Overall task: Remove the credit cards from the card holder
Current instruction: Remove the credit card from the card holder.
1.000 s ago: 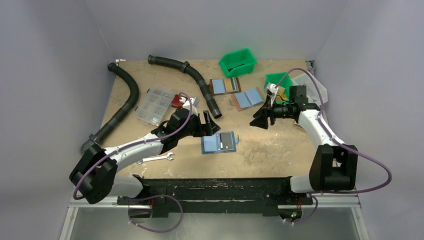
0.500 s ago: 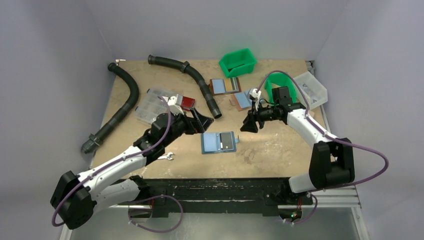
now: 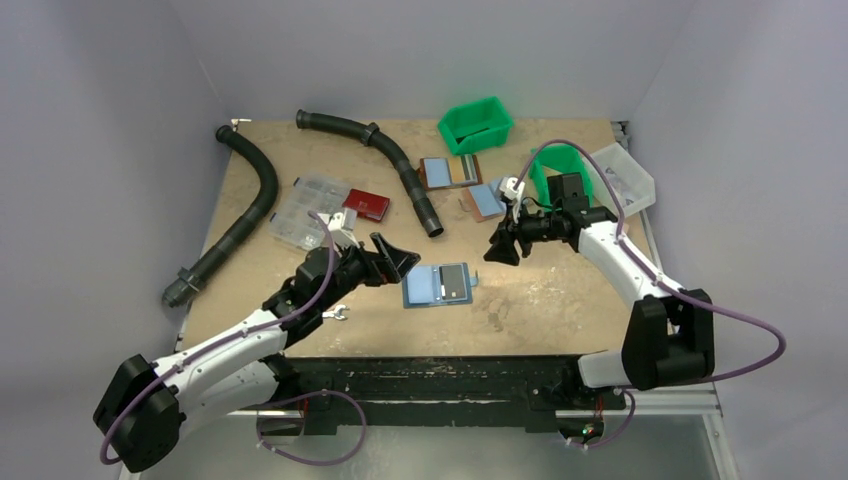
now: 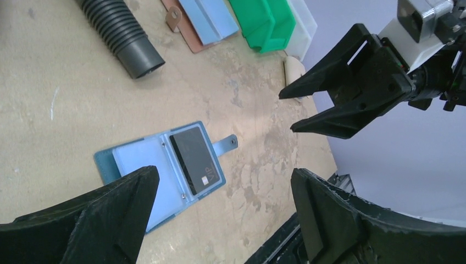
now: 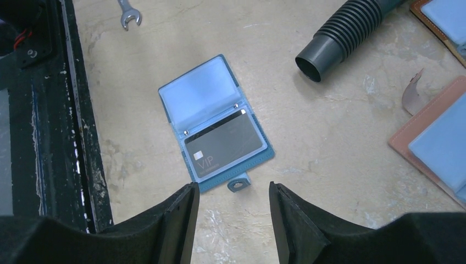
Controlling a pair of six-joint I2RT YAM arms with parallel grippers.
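Observation:
The card holder [image 3: 425, 287] lies open and flat on the table, blue with light-blue pockets and its snap tab to the right. A dark card marked VIP [image 3: 455, 282] sits in its right pocket. My left gripper [image 3: 397, 256] is open and empty, hovering just left of the holder; its wrist view shows the holder [image 4: 140, 168] and card [image 4: 193, 162] between the fingers. My right gripper [image 3: 500, 247] is open and empty, above and right of the holder; its wrist view shows the holder [image 5: 204, 99] and card [image 5: 225, 146] ahead of the fingers. The right gripper also shows in the left wrist view [image 4: 288, 110].
Two brown holders with blue linings [image 3: 450, 170] [image 3: 487, 200] lie behind. Two green bins [image 3: 476, 124] [image 3: 556, 165], a clear tub [image 3: 622, 178], two black hoses [image 3: 400, 165] [image 3: 245, 215], a clear organizer box [image 3: 308, 210], a red case [image 3: 366, 203] and a wrench [image 3: 335, 314] surround the centre.
My left arm has stretched forward and its gripper has risen slightly, uncovering the red case. My right gripper has moved left toward the card holder. The holder has not moved.

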